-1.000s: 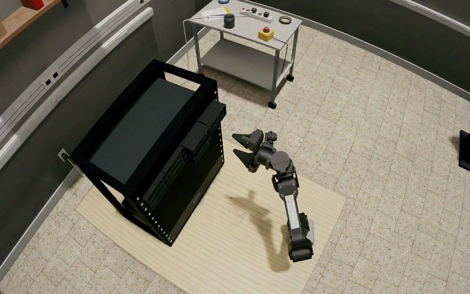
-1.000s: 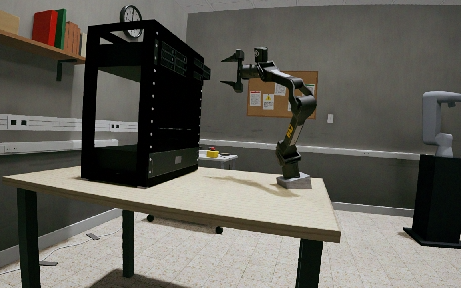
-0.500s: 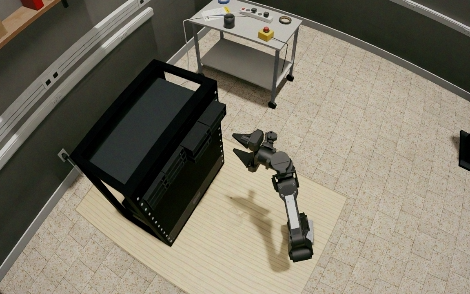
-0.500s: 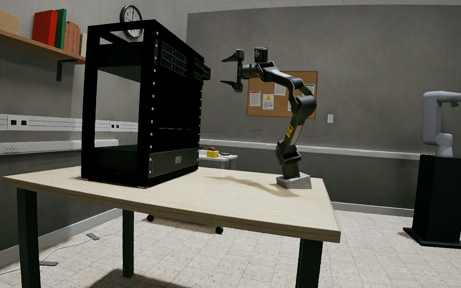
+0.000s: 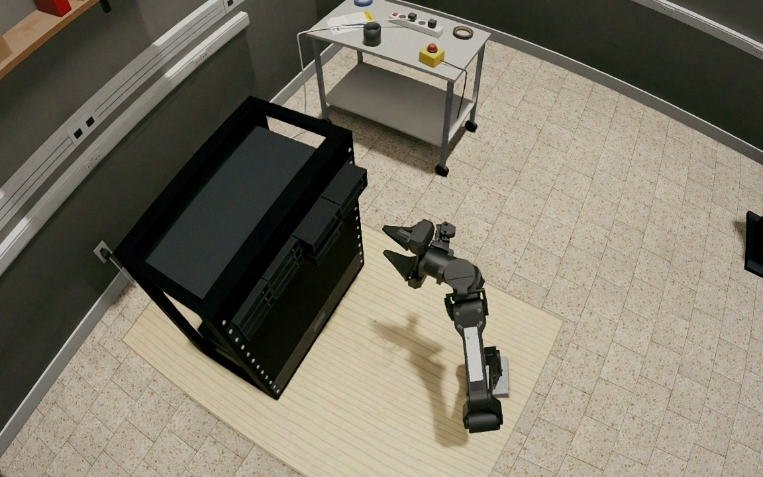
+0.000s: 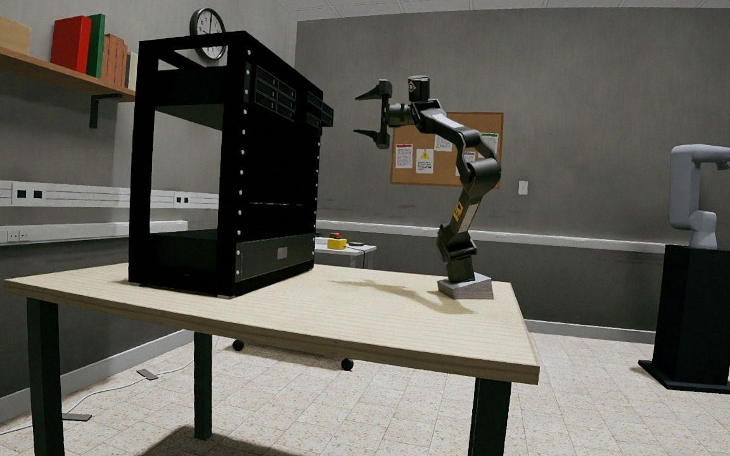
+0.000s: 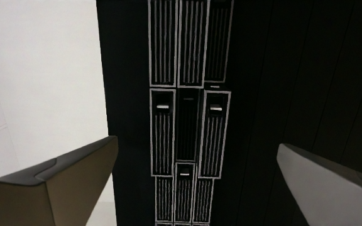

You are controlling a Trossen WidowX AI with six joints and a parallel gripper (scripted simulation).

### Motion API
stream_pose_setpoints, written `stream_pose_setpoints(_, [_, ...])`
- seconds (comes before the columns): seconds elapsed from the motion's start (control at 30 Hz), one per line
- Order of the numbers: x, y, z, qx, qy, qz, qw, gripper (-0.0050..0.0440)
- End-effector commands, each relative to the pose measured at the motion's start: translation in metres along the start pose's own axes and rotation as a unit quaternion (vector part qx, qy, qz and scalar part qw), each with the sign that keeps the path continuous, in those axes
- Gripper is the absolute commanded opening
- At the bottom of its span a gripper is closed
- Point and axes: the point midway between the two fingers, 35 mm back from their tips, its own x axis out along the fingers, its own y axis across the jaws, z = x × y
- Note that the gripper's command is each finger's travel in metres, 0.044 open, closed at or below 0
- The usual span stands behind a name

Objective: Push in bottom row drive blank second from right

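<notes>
The black rack [image 5: 307, 123] [image 6: 265, 187] stands on the wooden table [image 5: 372, 385] [image 6: 327, 317]. Its bank of drive blanks [image 5: 320, 224] [image 6: 317, 113] sits at the top of the front. The wrist view is turned sideways, so each row runs up the picture and the bottom row is the right-hand strip. The target blank [image 7: 215, 138] has a white outline and a small handle, and it stands proud beside a dark, recessed neighbour [image 7: 187, 125]. My gripper [image 5: 385, 241] [image 6: 356, 114] [image 7: 197, 147] is open and empty. It hovers level with the blanks, a short way off the front, one finger above the other.
The plain lower front panel of the rack [image 7: 310, 78] fills the right of the wrist view. A wheeled cart [image 5: 399, 41] with small items stands on the floor beyond the table. A second robot on a black pedestal [image 6: 696, 306] stands far right.
</notes>
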Motion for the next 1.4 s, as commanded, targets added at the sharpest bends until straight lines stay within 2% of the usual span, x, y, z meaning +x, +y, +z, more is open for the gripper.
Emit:
stream_pose_setpoints(0.0, [-0.0138, -0.0017, -0.0079, -0.003, 0.002, 0.003, 1.000, 0.0440])
stream_pose_setpoints(1.37, [-0.0167, -0.0027, -0.0094, -0.003, 0.002, 0.003, 1.000, 0.0440])
